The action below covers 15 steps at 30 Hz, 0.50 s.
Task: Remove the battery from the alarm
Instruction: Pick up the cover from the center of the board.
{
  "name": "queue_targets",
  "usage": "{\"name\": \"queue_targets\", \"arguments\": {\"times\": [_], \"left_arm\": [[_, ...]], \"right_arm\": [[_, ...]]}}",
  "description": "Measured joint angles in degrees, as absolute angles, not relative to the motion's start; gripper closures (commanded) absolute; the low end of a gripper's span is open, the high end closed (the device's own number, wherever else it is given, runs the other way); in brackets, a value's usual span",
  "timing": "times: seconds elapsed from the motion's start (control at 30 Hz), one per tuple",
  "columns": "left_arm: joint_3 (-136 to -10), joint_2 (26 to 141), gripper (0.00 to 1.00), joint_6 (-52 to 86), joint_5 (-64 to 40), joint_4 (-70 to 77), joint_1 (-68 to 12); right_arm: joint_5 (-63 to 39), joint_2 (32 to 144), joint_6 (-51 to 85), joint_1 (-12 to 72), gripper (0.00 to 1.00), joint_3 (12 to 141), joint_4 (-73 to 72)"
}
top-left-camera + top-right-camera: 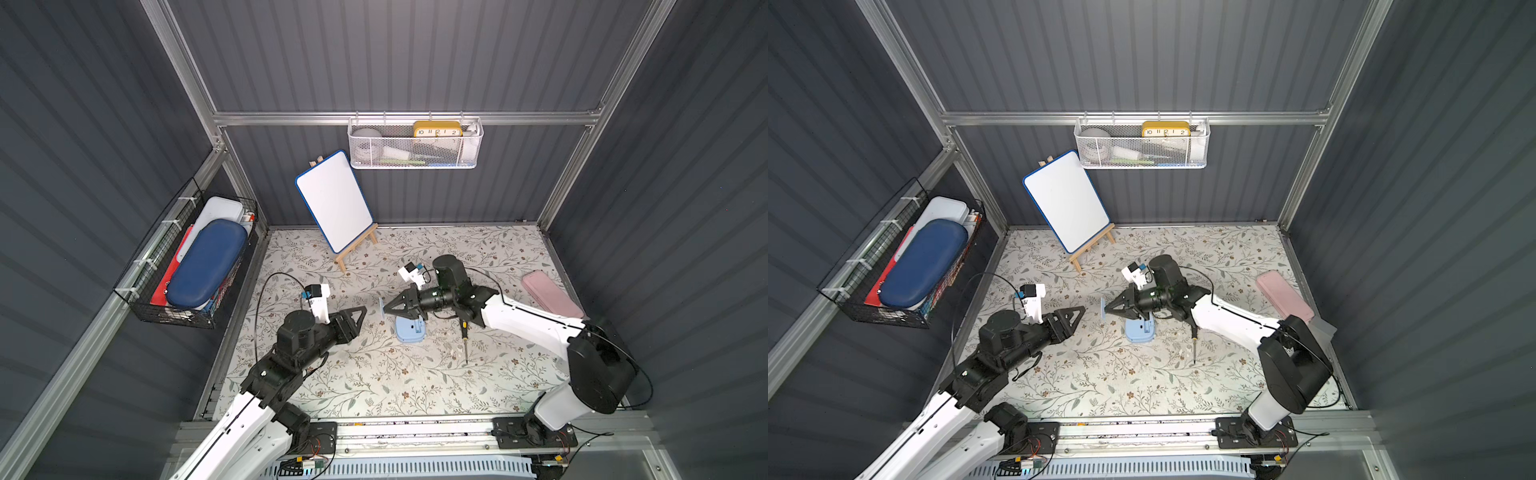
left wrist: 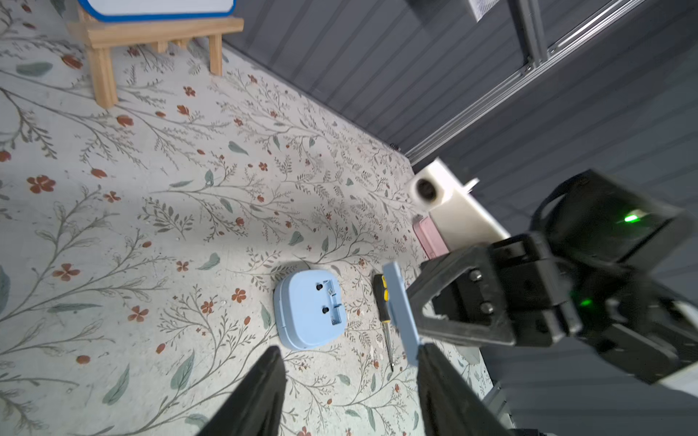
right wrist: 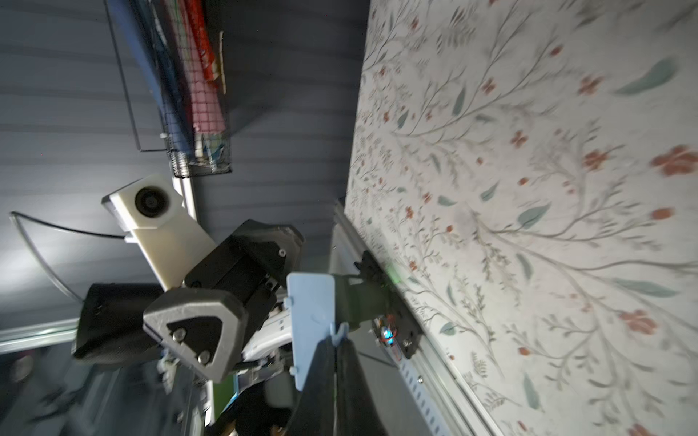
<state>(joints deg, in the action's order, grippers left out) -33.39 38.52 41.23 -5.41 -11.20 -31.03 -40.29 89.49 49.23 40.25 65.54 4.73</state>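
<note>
The alarm (image 1: pixel 409 331) (image 2: pixel 308 311) lies face down on the flowered table, blue back up, its back compartment (image 2: pixel 335 306) uncovered. The battery is hidden; no dark cell shows in that recess. My right gripper (image 1: pixel 385 309) (image 3: pixel 336 341) hovers above and to the left of the alarm, shut on the flat light-blue cover piece (image 1: pixel 381 308) (image 3: pixel 311 324), which it holds on edge. My left gripper (image 1: pixel 362 312) (image 2: pixel 349 353) faces it from the left with its jaws wide apart and nothing between them. One of its fingertips (image 2: pixel 426 356) is close to the cover's end.
A screwdriver (image 1: pixel 464 337) (image 2: pixel 383 307) lies just right of the alarm. A pink case (image 1: pixel 552 293) sits at the right edge. A whiteboard on an easel (image 1: pixel 334 201) stands at the back. Wall baskets hang at the left (image 1: pixel 187 266) and at the back (image 1: pixel 415 143).
</note>
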Motion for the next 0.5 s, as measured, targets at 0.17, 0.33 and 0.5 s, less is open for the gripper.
{"name": "queue_targets", "arguments": {"times": [0.17, 0.33, 0.5], "left_arm": [[-33.50, 43.94, 0.41, 41.23, -7.90, -10.35, -30.96], [-34.04, 45.41, 0.43, 41.21, -10.68, -5.82, -30.96], [-34.15, 50.74, 0.43, 40.62, -15.00, -1.50, -30.96]], "right_arm": [[-17.28, 88.33, 36.23, 46.35, 1.00, 72.75, 27.62], [-4.43, 89.17, 31.16, 51.35, 1.00, 72.95, 39.42], [-0.82, 89.25, 29.91, 52.77, 1.00, 72.95, 41.93]]}}
